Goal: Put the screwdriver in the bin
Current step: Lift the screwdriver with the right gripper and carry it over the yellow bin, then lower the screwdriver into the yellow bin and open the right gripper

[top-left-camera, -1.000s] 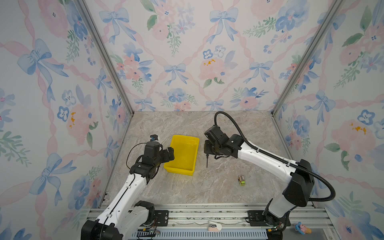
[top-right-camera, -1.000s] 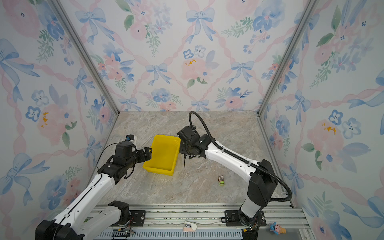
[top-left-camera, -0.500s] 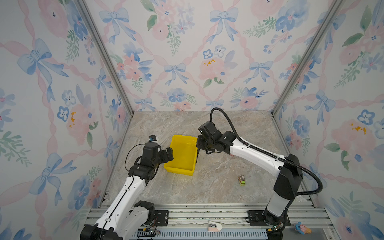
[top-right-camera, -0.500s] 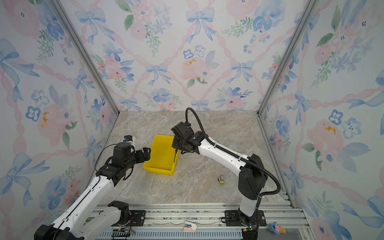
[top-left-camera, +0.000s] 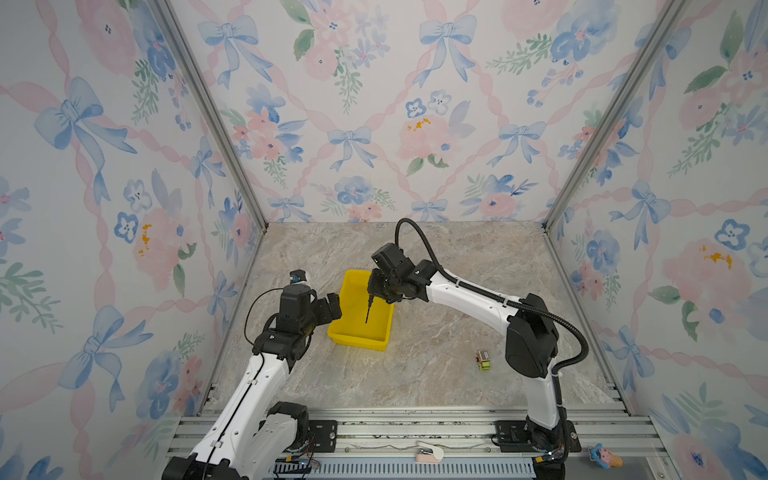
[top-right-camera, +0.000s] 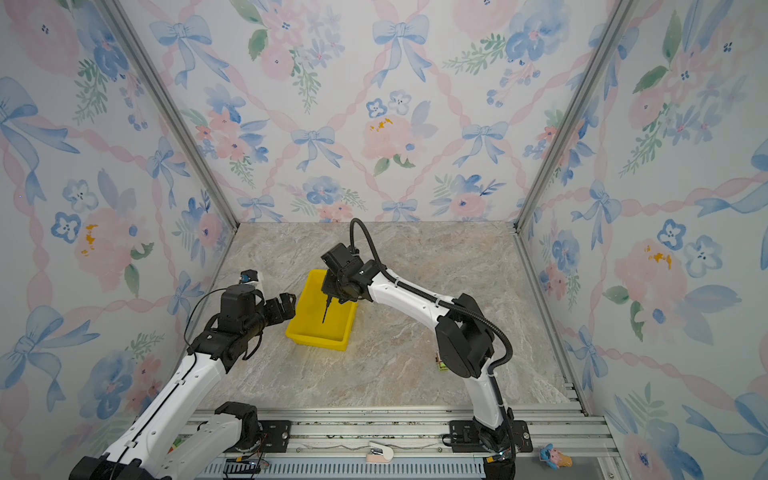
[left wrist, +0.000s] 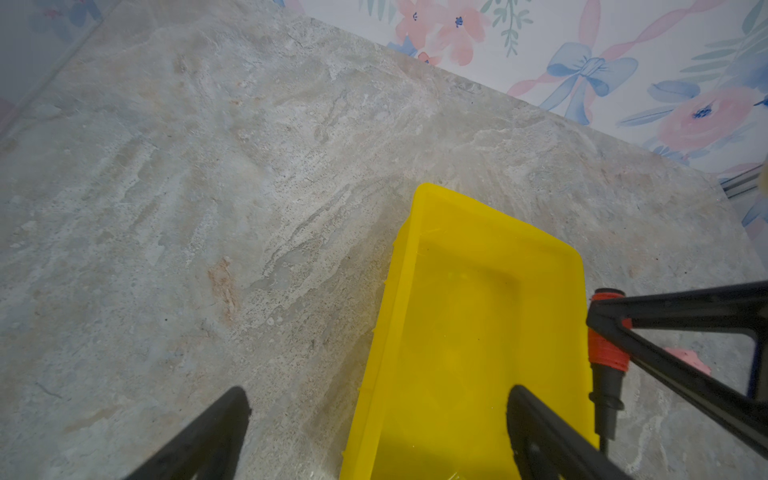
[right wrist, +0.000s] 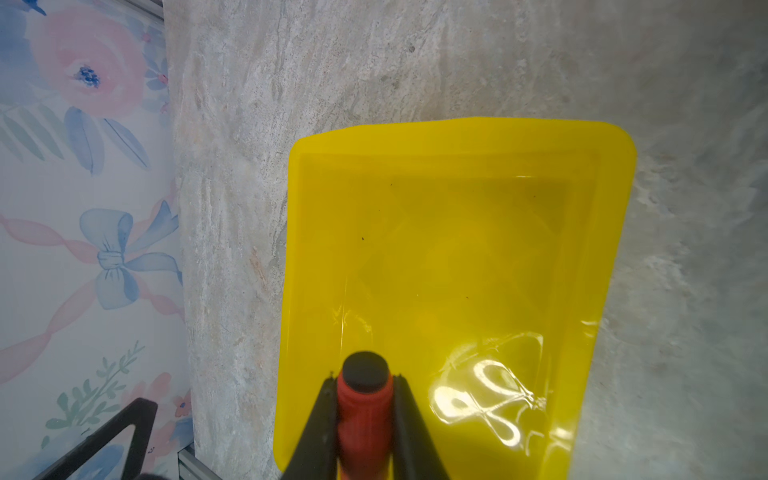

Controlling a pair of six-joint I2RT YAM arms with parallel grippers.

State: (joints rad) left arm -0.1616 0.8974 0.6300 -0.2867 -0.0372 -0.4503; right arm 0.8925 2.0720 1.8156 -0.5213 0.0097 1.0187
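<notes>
screwdriver (right wrist: 363, 409) clamped in right hand (right wrist: 363, 415), hanging over yellow bin (right wrist: 457, 137)

The right gripper (top-left-camera: 372, 291) is clamped on the screwdriver (top-left-camera: 368, 309) and holds it over the yellow bin (top-left-camera: 358, 332), tip down. The left gripper (top-left-camera: 332, 305) sits just beside the bin's left wall. A small toy car (top-left-camera: 483, 360) lies well apart.

Three upright panels covered in pale floral wallpaper (top-left-camera: 374, 124) with blue bows and pink ribbons enclose the cell, joined by slanted grey aluminium corner posts (top-left-camera: 208, 112). Beige-grey marble-pattern bench (top-left-camera: 415, 374), evenly lit; ribbed silver aluminium rail base (top-left-camera: 415, 428) along near edge.
</notes>
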